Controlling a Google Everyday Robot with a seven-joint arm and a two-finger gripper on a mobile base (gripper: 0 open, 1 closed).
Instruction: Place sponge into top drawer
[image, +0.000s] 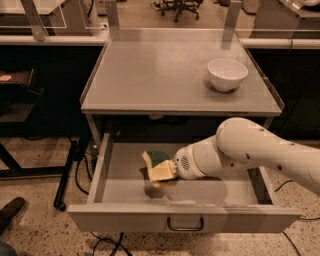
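The top drawer (125, 217) is pulled wide open under the grey tabletop (160, 75), with its loop handle (185, 226) at the front centre. My gripper (161, 173) reaches into the drawer from the right on a white arm (250, 150). It is shut on the sponge (159, 158), whose pale yellow body and dark green top show at the gripper's tip. The sponge is low over the drawer floor, left of centre, and casts a shadow just beneath. I cannot tell whether it touches the floor.
A white bowl (227, 74) stands on the tabletop at the right. Raised rails edge the table's sides and back. Cables (80, 170) and a dark frame leg (67, 172) lie on the floor left of the drawer. A shoe (10, 212) shows at bottom left.
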